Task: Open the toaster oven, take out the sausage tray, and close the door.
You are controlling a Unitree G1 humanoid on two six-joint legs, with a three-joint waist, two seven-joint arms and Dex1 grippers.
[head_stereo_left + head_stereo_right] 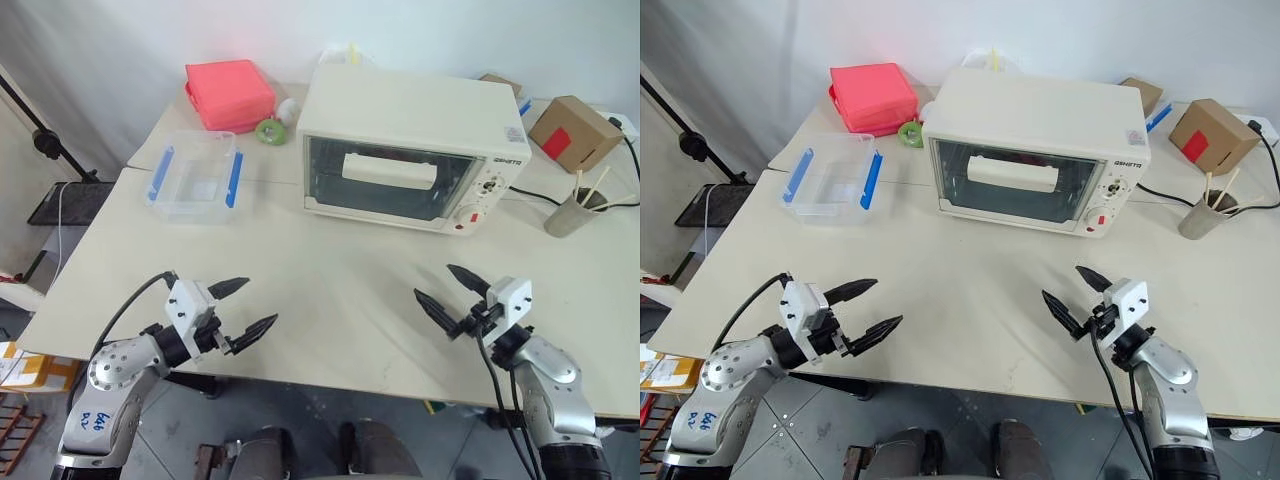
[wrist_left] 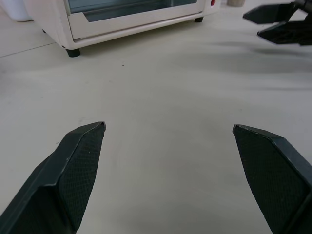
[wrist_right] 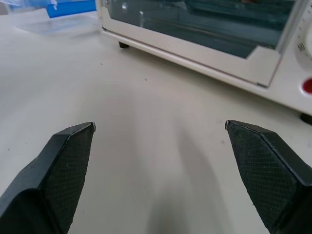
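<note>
The cream-white toaster oven (image 1: 412,150) stands at the back middle of the table, its glass door (image 1: 388,180) closed, with the long cream bar handle (image 1: 390,170) across it. The sausage tray is hidden behind the door. My left gripper (image 1: 244,307) hovers open near the table's front left edge, holding nothing. Over the front right, my right gripper (image 1: 448,291) is open and empty too. Both stand well short of the oven. The left wrist view looks past open fingertips (image 2: 80,161) to the oven's base (image 2: 122,24); the right wrist view faces the door (image 3: 204,34).
A clear plastic box with blue clips (image 1: 196,177) lies left of the oven, a pink box (image 1: 229,94) and green tape roll (image 1: 270,130) behind it. A brown cardboard box (image 1: 574,132) and a cup with sticks (image 1: 572,212) stand to the right. A black cable (image 1: 525,194) runs from the oven.
</note>
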